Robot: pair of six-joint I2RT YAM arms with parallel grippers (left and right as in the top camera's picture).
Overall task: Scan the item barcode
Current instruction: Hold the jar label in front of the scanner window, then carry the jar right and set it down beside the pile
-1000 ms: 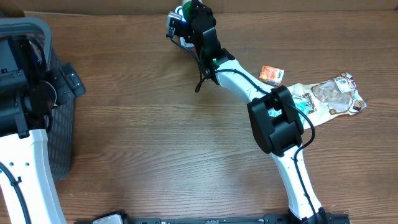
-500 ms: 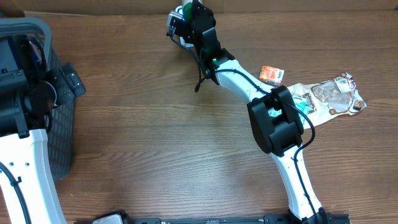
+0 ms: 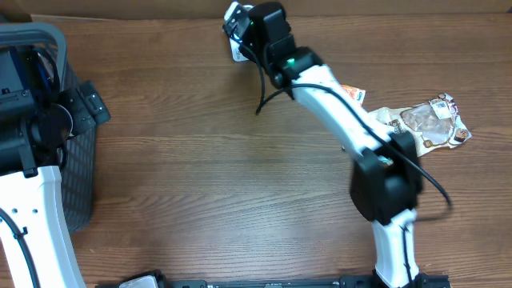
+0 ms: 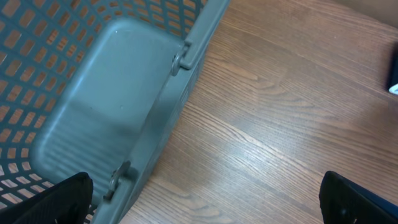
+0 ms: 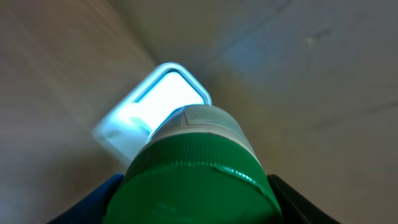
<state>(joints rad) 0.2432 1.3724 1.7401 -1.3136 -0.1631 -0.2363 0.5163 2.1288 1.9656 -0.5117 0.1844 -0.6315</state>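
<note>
The item is a white bottle with a green screw cap (image 5: 199, 180), and my right gripper (image 5: 196, 202) is shut on it, one finger (image 5: 102, 194) against each side of the cap. Beyond the bottle a lit white rectangular window (image 5: 165, 99) glows against the wooden table. In the overhead view the right gripper (image 3: 250, 26) reaches to the table's far edge, with the white scanner on the table showing to its left. No barcode can be made out. My left gripper (image 4: 205, 208) is open over the basket's rim, with nothing between its fingers.
A grey mesh basket (image 4: 124, 93) stands at the table's left edge (image 3: 76, 184). A small orange packet (image 3: 354, 94) and a clear snack bag (image 3: 424, 122) lie at the right, next to the right arm. A black cable (image 3: 268, 92) hangs below the right wrist.
The right arm has swung: its elbow has moved right and toward the near edge, and the gripper with the bottle has shifted slightly right. The left arm has not moved.
</note>
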